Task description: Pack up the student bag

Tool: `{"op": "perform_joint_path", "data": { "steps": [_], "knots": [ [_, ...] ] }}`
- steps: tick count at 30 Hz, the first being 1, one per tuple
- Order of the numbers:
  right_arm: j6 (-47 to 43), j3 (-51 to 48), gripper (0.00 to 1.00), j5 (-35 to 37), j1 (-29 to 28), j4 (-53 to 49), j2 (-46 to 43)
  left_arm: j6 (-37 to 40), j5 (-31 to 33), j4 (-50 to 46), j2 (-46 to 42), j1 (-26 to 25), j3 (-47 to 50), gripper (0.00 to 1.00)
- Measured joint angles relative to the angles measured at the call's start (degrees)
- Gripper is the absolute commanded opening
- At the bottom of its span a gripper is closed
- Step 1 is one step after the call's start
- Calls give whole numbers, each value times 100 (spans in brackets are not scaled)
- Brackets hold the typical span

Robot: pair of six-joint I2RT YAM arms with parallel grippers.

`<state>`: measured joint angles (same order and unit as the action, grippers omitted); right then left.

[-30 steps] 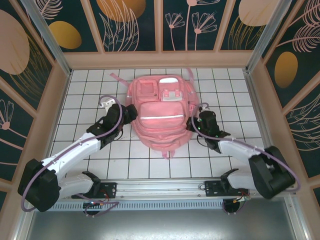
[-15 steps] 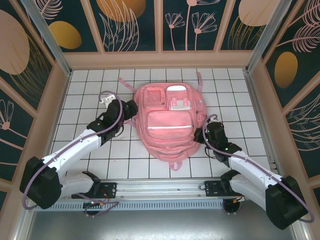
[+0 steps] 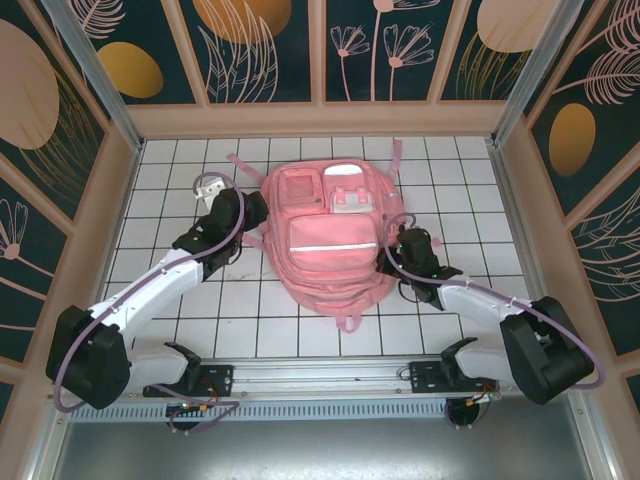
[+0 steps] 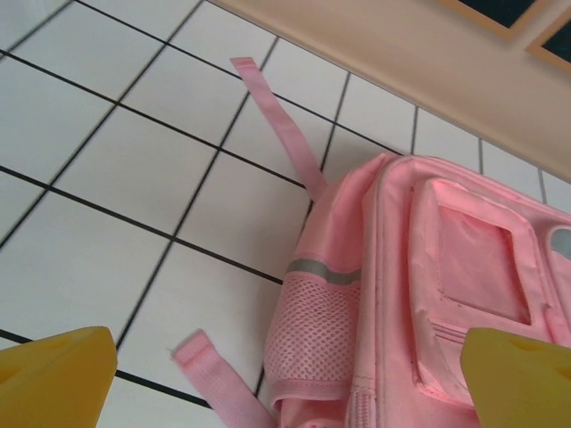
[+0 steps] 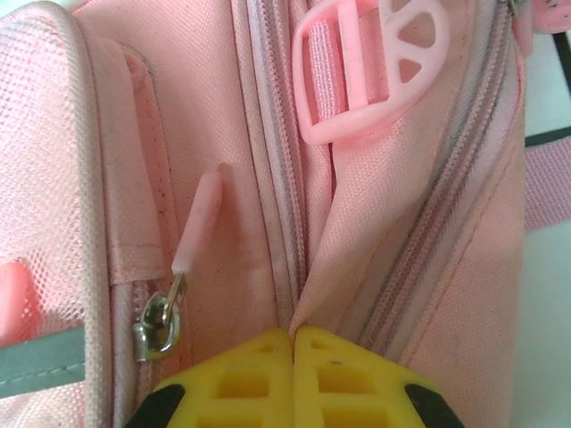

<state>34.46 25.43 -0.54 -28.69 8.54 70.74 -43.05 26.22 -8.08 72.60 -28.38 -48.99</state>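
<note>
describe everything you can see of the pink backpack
The backpack is pink woven fabric, lying flat with its front up on the white tiled table. It has several zipped front pockets, pale reflective strips, a mesh side pocket, a pink plastic buckle, a small loop at its near end and loose straps spread on the tiles. The right gripper is shut at one side, apparently pinching a fabric fold beside a zipper. The left gripper hovers open at the other side.

Pink student bag (image 3: 325,245): woven cloth, matt; side pocket (image 4: 314,334) coarse mesh. Pink buckle (image 5: 366,71): smooth plastic. Metal zip ring (image 5: 159,323), shiny. White counter (image 4: 107,160): smooth tile. Yellow jaws: matt plastic.
</note>
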Motion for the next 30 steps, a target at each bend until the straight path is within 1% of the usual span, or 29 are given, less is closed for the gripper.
{"op": "perform_joint_path", "data": {
  "steps": [2, 3, 6, 9, 14, 17, 19, 21, 25, 27, 30],
  "knots": [
    [-70, 39, 52, 101, -35, -96, -48, 46, 131, -2, 28, 76, 0, 99],
    [-96, 42, 59, 177, -35, -186, -109, 68, 199, -2, 33, 127, 0, 99],
    [-245, 46, 75, 424, -28, -529, -516, 177, 437, 92, 26, 310, 44, 98],
    [-426, 125, 85, 608, 92, -802, -1047, 374, 702, 339, -83, 468, 313, 99],
    [-693, 450, 99, 1145, 588, -946, -1585, 824, 1408, 1082, -483, 586, 1117, 99],
    [-815, 553, 99, 1558, 866, -791, -1626, 1290, 1821, 1637, -581, 673, 1504, 99],
    [-933, 551, 99, 1665, 1075, -612, -1620, 1609, 2063, 1982, -527, 807, 1641, 98],
    [-1106, 472, 99, 1757, 1298, -146, -1600, 1886, 2210, 2330, -404, 1019, 1709, 99],
    [-1445, 203, 99, 1906, 1740, 748, -1353, 2240, 2190, 3001, -111, 1499, 1952, 98],
    [-1600, 151, 99, 1974, 2031, 1001, -1086, 2280, 2138, 3224, 109, 1714, 2044, 99],
    [-1764, 138, 99, 2186, 2404, 1423, -568, 2341, 2048, 3799, 481, 1956, 2262, 99]
  ]
}}
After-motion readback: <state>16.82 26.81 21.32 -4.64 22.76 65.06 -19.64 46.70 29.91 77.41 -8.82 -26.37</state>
